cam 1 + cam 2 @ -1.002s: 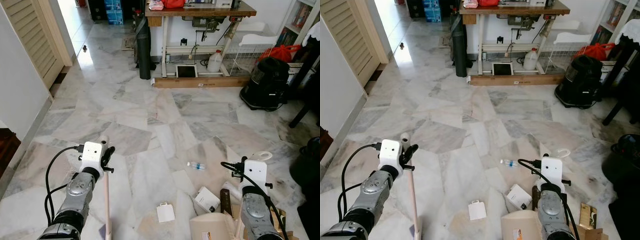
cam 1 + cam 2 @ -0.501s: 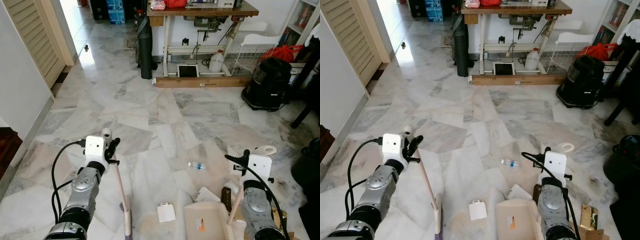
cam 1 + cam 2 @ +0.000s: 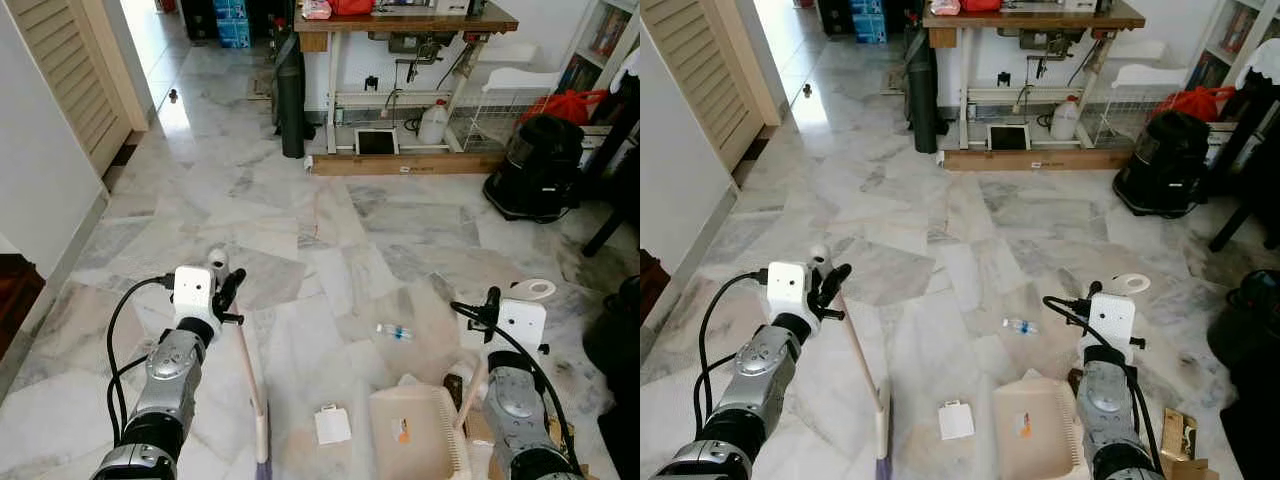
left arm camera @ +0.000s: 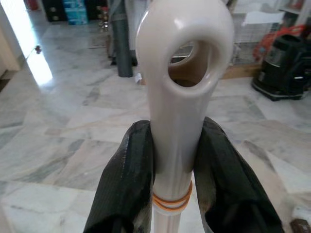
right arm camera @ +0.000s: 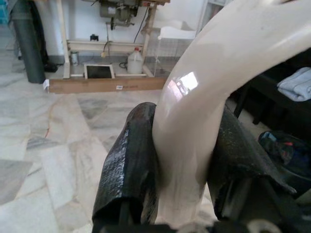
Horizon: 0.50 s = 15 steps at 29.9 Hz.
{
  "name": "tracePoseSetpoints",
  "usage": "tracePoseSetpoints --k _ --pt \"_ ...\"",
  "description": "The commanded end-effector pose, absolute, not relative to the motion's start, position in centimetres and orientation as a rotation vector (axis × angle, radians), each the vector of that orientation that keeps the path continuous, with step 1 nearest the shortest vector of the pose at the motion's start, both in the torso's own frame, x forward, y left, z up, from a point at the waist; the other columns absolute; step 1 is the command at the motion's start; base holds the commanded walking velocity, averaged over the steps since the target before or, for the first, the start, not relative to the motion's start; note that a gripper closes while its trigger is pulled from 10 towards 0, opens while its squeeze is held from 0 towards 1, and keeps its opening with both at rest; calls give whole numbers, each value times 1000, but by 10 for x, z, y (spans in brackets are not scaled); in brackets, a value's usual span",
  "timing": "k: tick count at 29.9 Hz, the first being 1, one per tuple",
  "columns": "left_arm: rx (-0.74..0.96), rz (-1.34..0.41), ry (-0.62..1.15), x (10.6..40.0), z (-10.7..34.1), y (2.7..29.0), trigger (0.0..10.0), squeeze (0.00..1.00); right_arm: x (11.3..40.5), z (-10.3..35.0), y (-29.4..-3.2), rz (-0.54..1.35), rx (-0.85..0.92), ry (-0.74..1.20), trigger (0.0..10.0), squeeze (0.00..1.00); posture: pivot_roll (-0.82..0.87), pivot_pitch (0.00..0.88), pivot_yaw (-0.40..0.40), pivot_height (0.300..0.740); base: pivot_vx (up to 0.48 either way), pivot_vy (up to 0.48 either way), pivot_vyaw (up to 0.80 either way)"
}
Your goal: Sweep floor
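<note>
My left gripper (image 3: 224, 298) is shut on a cream broom handle (image 3: 246, 368), which slants down to the broom head (image 3: 261, 448) on the marble floor. The left wrist view shows both black fingers (image 4: 129, 165) clamped just below the handle's ring end. My right gripper (image 3: 489, 316) is shut on the curved handle of a cream dustpan (image 3: 415, 436), which is held up off the floor. Its fingers (image 5: 131, 155) pinch that handle in the right wrist view. A white card (image 3: 331, 424) lies between broom head and dustpan. A small plastic bottle (image 3: 394, 331) lies just beyond the pan.
A black vacuum cleaner (image 3: 530, 165) stands at the far right, and a dark bin (image 3: 615, 335) sits nearer on the right. A sewing table (image 3: 400, 22) and a black roll (image 3: 290, 95) stand at the back. On the left are a wall and a louvred door (image 3: 60, 70). Cardboard scraps (image 3: 1175, 432) lie by my right arm.
The broom head has swung right, toward the white card. The dustpan has moved up and forward and now covers most of the small box beside it. Both arms have reached slightly forward.
</note>
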<state>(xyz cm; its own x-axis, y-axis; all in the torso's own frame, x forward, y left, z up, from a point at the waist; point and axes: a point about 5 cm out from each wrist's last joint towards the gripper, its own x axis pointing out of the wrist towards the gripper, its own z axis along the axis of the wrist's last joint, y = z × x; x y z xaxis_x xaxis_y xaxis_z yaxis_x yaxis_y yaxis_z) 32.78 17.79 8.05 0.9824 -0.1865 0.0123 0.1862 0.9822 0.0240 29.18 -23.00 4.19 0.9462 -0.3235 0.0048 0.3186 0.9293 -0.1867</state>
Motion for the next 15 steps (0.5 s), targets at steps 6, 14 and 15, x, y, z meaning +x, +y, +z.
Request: tracePoseSetpoints --k 6,14,15 --pt "5 -203 -51 331 90 175 10000 0 293 42 -226 -318 -180 15 10000 0 -66 0 18 740 0 0 0" --pt "0 -202 -51 330 90 175 10000 0 291 38 -224 -309 -180 33 10000 0 -61 7 14 740 0 0 0" --pt "0 -202 -51 330 91 175 10000 0 291 38 -224 -308 -180 34 10000 0 -61 7 14 740 0 0 0"
